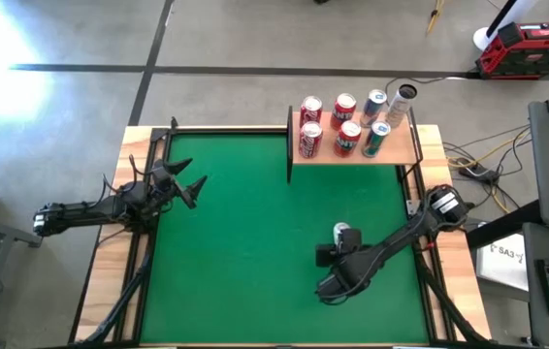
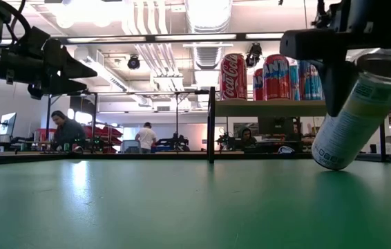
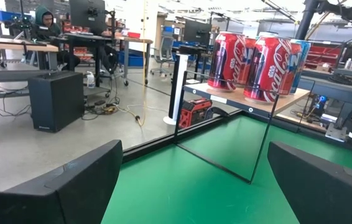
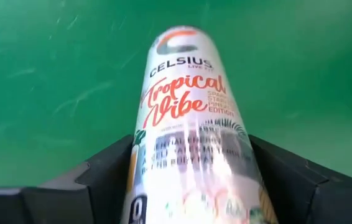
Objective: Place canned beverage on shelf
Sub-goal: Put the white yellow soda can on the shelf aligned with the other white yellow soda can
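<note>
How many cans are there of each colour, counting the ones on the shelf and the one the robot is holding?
Red cans on the shelf: 4
Blue cans on the shelf: 2
Pale slim can on the shelf: 1
White Celsius can in the right gripper: 1
Total: 8

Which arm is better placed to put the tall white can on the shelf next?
Right. The right gripper already clamps the tall white Celsius can, tilted, while the left gripper hangs open and empty, far from the tan wooden shelf.
</note>
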`<state>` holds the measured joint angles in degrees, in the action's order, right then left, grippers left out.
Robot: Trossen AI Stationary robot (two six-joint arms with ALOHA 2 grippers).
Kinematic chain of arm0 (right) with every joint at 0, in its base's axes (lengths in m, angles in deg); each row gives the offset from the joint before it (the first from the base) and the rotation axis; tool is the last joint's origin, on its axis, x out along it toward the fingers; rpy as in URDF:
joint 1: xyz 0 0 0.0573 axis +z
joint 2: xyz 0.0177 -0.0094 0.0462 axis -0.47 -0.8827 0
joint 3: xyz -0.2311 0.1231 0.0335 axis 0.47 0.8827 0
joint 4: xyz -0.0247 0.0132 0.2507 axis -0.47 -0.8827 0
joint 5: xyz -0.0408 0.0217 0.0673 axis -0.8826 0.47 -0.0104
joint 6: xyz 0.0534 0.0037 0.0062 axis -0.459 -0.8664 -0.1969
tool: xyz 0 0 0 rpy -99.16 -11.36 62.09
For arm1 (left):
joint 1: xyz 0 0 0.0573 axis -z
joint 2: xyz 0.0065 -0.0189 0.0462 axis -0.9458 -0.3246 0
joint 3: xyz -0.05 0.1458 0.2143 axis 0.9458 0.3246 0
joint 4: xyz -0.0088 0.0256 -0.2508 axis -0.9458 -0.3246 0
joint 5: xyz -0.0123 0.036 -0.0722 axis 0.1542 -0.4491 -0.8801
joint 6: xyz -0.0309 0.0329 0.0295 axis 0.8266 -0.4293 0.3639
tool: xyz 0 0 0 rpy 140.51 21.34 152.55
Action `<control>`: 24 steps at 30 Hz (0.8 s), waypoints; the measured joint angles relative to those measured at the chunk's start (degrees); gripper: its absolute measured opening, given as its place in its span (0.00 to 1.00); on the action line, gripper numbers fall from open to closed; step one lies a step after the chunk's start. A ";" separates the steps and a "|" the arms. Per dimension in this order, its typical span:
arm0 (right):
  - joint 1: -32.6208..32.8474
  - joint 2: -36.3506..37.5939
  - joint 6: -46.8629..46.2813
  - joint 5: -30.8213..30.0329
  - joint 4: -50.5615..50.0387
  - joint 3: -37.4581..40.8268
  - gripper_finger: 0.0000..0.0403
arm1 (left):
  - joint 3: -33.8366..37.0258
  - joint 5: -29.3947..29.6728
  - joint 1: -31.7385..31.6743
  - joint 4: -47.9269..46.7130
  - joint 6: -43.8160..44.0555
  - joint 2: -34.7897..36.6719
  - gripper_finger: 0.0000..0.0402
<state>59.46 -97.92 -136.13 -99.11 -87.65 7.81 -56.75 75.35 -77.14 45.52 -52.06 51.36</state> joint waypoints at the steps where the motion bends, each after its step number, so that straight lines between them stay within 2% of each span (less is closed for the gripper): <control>1: 0.14 0.01 0.01 0.48 0.90 0.00 0.69 | 0.00 0.01 -0.01 0.00 0.00 0.00 0.96; 17: 0.67 -7.25 0.77 5.32 9.39 -0.11 0.69 | 0.00 0.00 -0.02 -0.03 0.00 -0.04 0.96; 24: 0.56 -7.11 0.62 5.79 10.15 -0.13 0.70 | 0.00 0.02 0.00 -0.03 0.00 -0.05 0.96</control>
<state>60.02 -105.03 -135.51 -93.32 -77.50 7.68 -56.75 75.37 -77.15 45.49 -52.06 51.32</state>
